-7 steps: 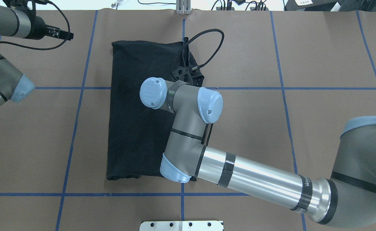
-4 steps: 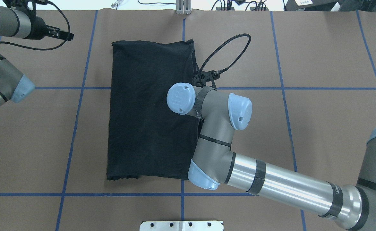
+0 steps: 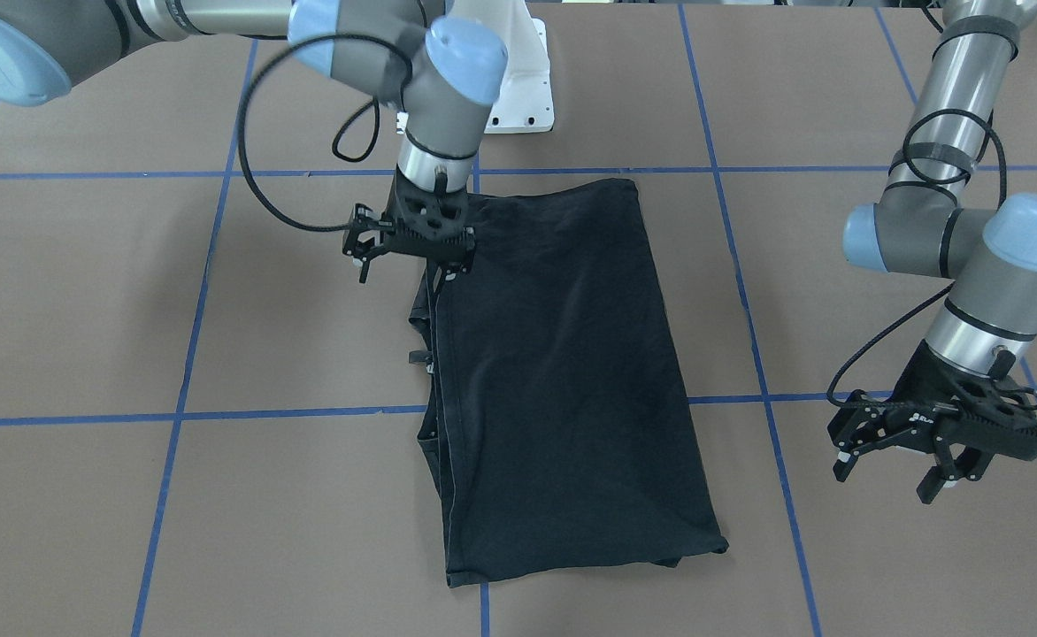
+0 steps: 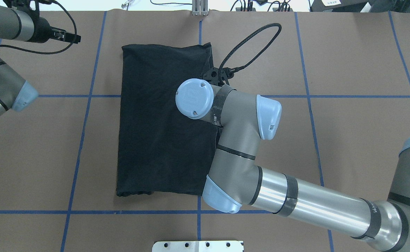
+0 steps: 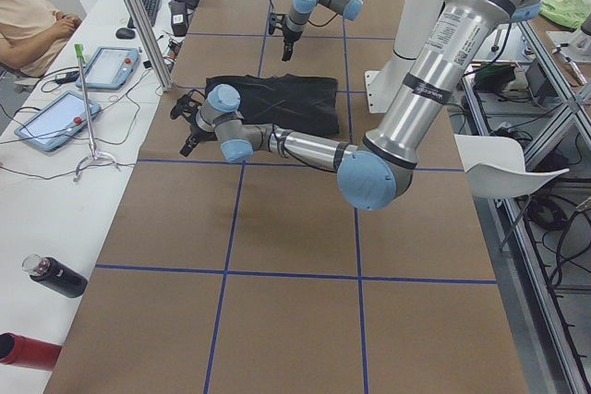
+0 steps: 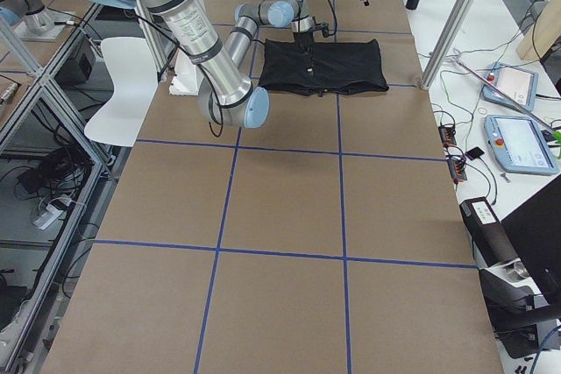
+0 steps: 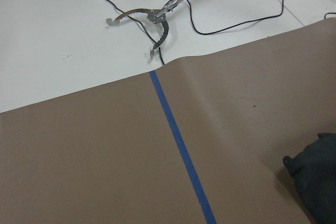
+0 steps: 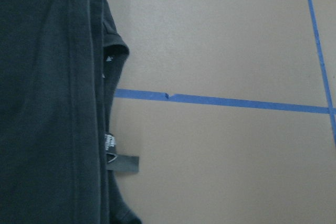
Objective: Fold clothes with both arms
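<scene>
The clothes are one black T-shirt lying folded into a long rectangle on the brown table. No graphic shows on its upper side. My right gripper hangs open well above the shirt's edge on the robot's right, one finger over the hem and the other over bare table. In the overhead view the right wrist hides most of it. The right wrist view shows the shirt's edge and a small label. My left gripper is open and holds nothing, well clear of the shirt near the far left corner.
Blue tape lines divide the table into squares. The white pedestal base stands behind the shirt. A metal plate sits at the near edge. A person, tablets and bottles are beside the table.
My right wrist has risen from near the shirt's right edge. The bulge of cloth at that edge is gone and the edge lies flat. The left arm has not moved.
</scene>
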`<control>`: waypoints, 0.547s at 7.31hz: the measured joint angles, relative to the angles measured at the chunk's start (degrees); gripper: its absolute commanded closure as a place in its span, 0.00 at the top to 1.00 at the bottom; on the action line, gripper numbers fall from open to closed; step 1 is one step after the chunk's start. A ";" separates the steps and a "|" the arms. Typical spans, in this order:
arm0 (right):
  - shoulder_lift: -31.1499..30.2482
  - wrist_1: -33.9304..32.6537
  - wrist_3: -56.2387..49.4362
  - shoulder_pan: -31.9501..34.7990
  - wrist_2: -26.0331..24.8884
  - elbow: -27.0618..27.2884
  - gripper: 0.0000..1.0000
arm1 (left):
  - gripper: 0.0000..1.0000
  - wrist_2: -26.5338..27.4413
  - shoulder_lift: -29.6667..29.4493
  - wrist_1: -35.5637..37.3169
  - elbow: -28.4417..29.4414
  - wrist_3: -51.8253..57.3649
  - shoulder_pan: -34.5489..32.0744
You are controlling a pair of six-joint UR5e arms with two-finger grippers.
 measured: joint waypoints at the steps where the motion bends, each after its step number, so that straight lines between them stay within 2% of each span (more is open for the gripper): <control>1: -2.69 1.05 2.05 0.10 0.95 6.34 1.00 | 1.00 -0.14 1.10 0.27 -3.13 -4.24 1.05; 2: -6.51 4.79 3.53 0.16 1.33 11.48 1.00 | 1.00 -0.12 3.99 0.50 -8.31 -8.51 3.23; 4: -13.08 13.73 4.53 0.28 1.51 15.48 1.00 | 1.00 0.29 11.68 1.31 -20.67 -15.94 8.84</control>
